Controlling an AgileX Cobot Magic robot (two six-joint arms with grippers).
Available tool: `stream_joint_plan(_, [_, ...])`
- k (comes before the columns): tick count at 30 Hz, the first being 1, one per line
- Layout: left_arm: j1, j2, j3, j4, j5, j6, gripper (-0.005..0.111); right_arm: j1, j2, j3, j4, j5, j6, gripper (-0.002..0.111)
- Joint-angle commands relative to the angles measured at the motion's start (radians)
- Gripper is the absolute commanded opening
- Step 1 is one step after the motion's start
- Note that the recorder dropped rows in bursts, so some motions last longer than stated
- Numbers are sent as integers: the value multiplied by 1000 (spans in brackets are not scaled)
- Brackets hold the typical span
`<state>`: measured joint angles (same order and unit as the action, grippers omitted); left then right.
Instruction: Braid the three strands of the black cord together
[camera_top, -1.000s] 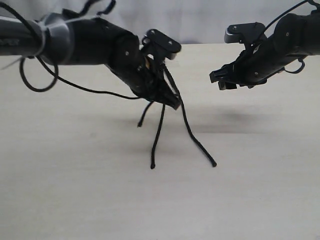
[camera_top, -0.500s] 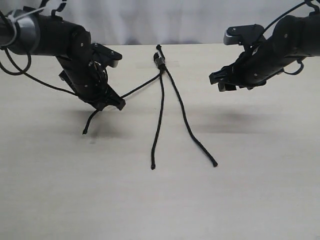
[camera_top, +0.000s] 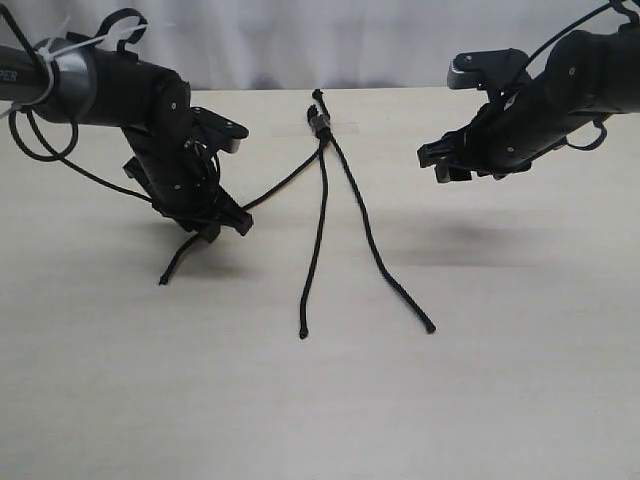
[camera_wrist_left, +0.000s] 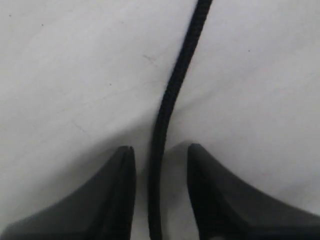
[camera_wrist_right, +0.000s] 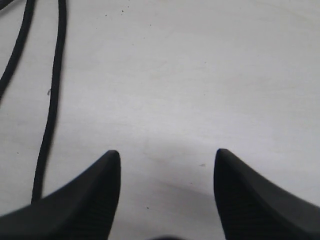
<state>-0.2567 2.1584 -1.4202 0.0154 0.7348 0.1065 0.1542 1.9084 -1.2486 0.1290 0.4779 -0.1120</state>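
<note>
The black cord lies on the pale table with its knotted head (camera_top: 320, 120) at the far side and the three strands fanned toward the near edge. The left strand (camera_top: 275, 187) runs out to the left, passes under my left gripper (camera_top: 226, 224) and ends at a tip (camera_top: 162, 281). In the left wrist view this strand (camera_wrist_left: 170, 95) lies between the gripper's (camera_wrist_left: 161, 149) parted fingers, with a gap on each side. The middle strand (camera_top: 318, 240) and right strand (camera_top: 378, 255) lie untouched. My right gripper (camera_top: 440, 166) hovers open to the right, nothing between its fingers (camera_wrist_right: 167, 152).
Glossy arm wires loop off the left arm (camera_top: 60, 150) and the right arm (camera_top: 590, 135). A white backdrop (camera_top: 380, 40) stands behind the table's far edge. Two strands (camera_wrist_right: 54, 75) run past one side of the right gripper in its wrist view.
My left gripper carried the left strand out from the middle to the left, then parted its jaws; the strand now lies loose between them. The right arm has not moved.
</note>
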Motion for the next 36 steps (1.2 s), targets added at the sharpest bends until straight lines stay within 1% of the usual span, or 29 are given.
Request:
stream_joint_plan(1, [1,-9,0,-15,-4,-7,36,-1,-2,-5,5,-9,0,53])
stream_joint_plan(4, [1,-49,0,-15,-10,5,36,-1,-2,-5,5,-9,0,53])
stream_joint_plan(7, [1,-125,0,-15,-9,33,36,-1,-2,-7,41,9,-14,53])
stream_joint_plan(10, [1,-206,0,-28,-15,74,35,11,-4,-40,71,96,-60,53])
stream_joint_plan(12, [1,-255,3,-30,-43,92,29,33,-4,-63,123,161,-109,53])
stream_joint_plan(15, [3,-330,42,-33,-126,105,12,96,-4,-66,206,181,-209,53])
stream_joint_plan(16, [3,-351,68,-23,-156,105,5,124,0,-66,219,181,-239,53])
stream_joint_plan(17, [7,-369,86,-15,-171,105,0,152,3,-66,222,181,-250,53])
stream_joint_plan(21, [43,-415,156,2,-264,105,0,251,28,-75,222,178,-250,53])
stream_joint_plan(22, [65,-421,162,7,-279,105,0,278,38,-80,222,178,-244,53])
stream_joint_plan(26, [132,-423,162,-4,-271,98,0,380,89,-88,217,146,-239,53])
stream_joint_plan(28, [164,-423,162,-15,-271,98,0,422,129,-110,176,159,-239,53])
stream_joint_plan(31, [159,-425,162,-21,-266,99,0,431,162,-142,165,180,-180,53])
stream_joint_plan(33, [144,-446,161,-34,-249,102,0,429,177,-160,101,203,-110,53])
stream_joint_plan(34, [133,-472,161,-44,-237,102,0,429,188,-168,37,205,-31,53])
stream_joint_plan(36, [109,-516,161,-65,-217,102,0,429,209,-167,11,205,2,53])
